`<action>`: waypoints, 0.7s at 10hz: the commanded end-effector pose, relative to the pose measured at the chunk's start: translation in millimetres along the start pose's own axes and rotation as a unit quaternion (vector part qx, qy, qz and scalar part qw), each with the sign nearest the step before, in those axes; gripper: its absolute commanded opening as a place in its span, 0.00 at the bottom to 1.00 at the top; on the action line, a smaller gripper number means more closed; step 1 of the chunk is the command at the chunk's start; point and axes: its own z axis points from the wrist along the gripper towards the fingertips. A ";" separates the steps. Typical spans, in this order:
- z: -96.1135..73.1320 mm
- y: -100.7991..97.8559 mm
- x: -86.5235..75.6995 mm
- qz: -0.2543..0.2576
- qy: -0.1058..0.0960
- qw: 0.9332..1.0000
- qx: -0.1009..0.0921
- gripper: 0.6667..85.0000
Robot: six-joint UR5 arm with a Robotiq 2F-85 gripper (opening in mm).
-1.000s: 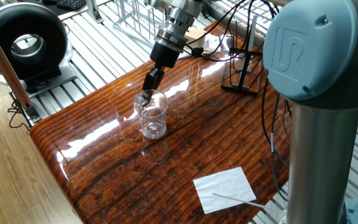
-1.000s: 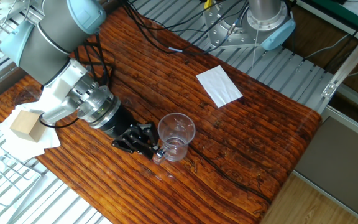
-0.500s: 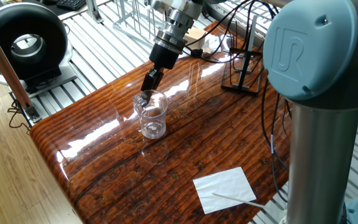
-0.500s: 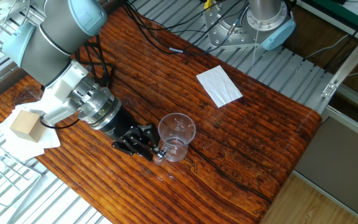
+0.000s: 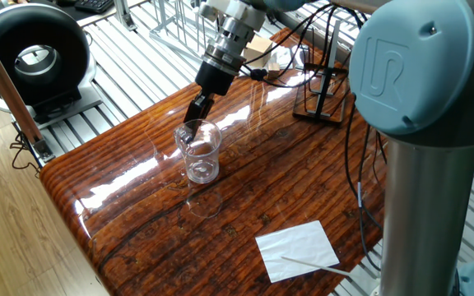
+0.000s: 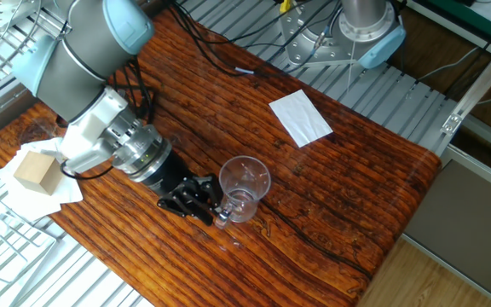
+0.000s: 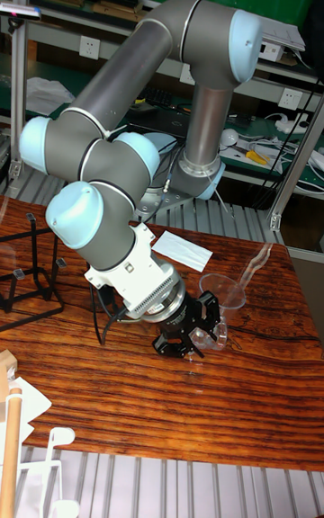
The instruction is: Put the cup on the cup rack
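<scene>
Nearest the camera in one fixed view, a white paper napkin (image 5: 297, 249) lay flat near the front edge of the glossy striped wooden table (image 5: 146, 247). Behind it, toward the table's middle, stood the clear cup (image 5: 201, 150), beaker-like with a side handle, and the gripper (image 5: 191, 130) reached down at a slant to its far side. Its jaws appeared pinched on the cup's handle, both fingers outside the rim; the other fixed view showed the black fingers pressed against the cup (image 6: 244, 188) from the side. Whether the base touched the wood or hung just above it could not be told. Farther back, at the far right of the table, the small black wire cup rack (image 5: 322, 100) stood well apart from the cup, with dark cables (image 5: 280, 72) trailing just beside it. A handle grip on smooth clear material could slip or let the cup swing during a lift, and a low carry might snag those cables or nudge the light rack. Open wood lay between cup and rack, and to the cup's left the table edge was near, so room for moving looked best straight toward the rack.
</scene>
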 end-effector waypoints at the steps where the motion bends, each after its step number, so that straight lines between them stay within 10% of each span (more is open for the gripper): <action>1: 3.5 1.9 -4.2 0.002 -0.010 1.000 -0.002 0.43; 7: 7.0 5.8 -4.5 0.003 -0.011 1.000 -0.006 0.43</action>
